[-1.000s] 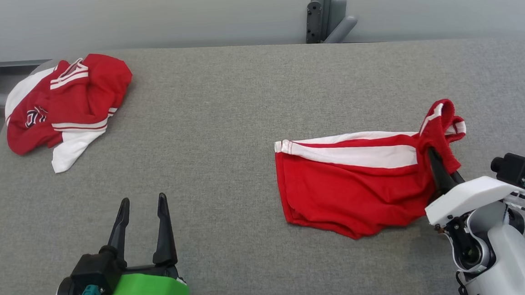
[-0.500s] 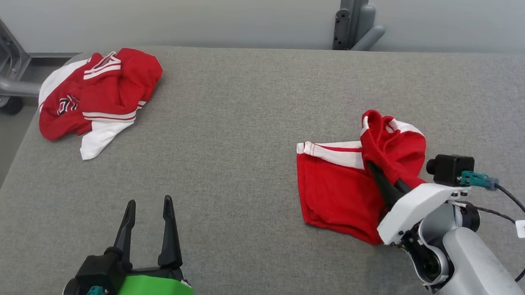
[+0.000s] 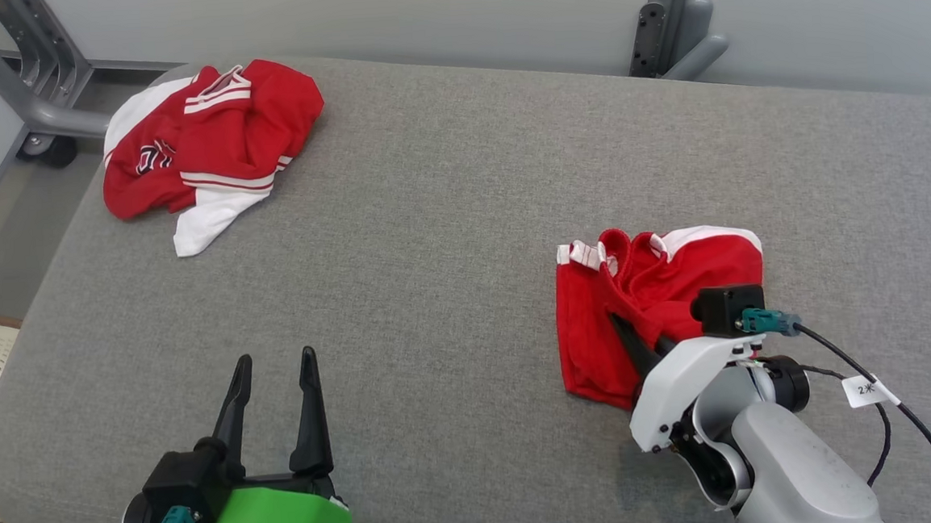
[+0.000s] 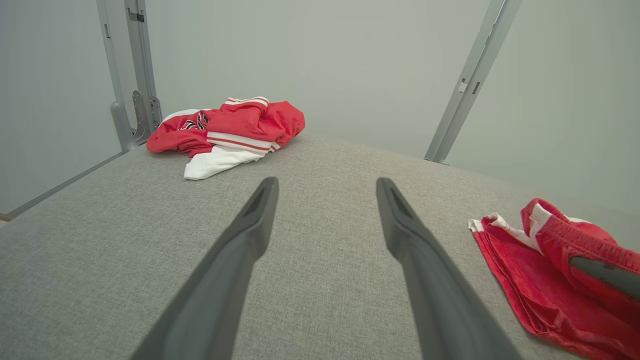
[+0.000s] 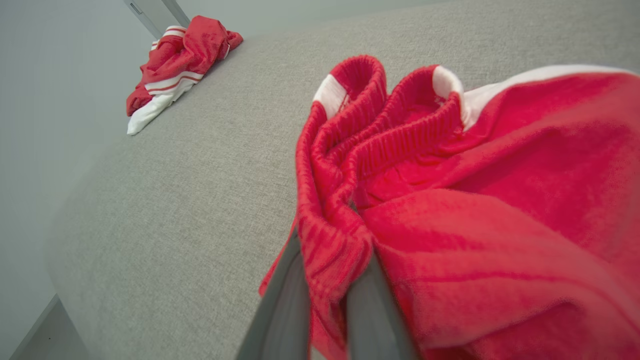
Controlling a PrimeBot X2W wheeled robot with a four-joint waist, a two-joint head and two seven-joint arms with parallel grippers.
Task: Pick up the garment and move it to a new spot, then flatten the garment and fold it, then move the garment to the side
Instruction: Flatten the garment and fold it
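Garment: red shorts with a white side stripe and a ribbed waistband. They lie on the grey worktop, well apart from the jersey heap, on the opposite side and nearer the robot.
Condition: doubled over itself. The waistband end is bunched and raised above the flat lower layer. Edges are not squared.
Right fingers: closed narrow on a fold of the ribbed waistband. Cloth fills the gap between them and drapes over both, and the tips are buried in it.
Left fingers: spread wide, holding nothing. They sit over bare worktop on the jersey heap's side, at the near edge, well apart from both the heap and the garment.
Step in hand (judgement): the fold. The gripped waistband end is held over the body of the shorts, on the side facing the jersey heap.
Next move (judgement): lower the gripped end until the waistband meets the hem edge facing the jersey heap, then release without dragging the lower layer. The bunching then needs smoothing before the garment goes to the side.
Risk (judgement): cloth draped over the fingers may cling on release and pull the fold open.
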